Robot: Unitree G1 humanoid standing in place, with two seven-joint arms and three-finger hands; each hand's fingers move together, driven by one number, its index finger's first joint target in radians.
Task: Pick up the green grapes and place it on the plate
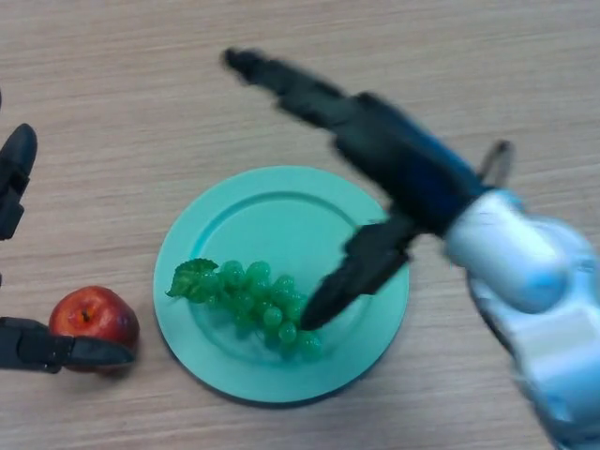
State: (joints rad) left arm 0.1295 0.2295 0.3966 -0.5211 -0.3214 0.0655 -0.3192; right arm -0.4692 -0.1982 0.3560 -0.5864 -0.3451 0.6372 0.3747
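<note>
With green grapes lying on plate | right hand fingers spread, gripping nothing | left hand idle, fingers straight | placement judged done; next: withdraw clear.

One grape bunch, one plate, one apple

Table: pale wood-grain, matt. Plate: smooth turquoise plastic, satin. Green grapes: glossy, plastic-looking. Apple: shiny red skin. Right hand: matt black plastic.
</note>
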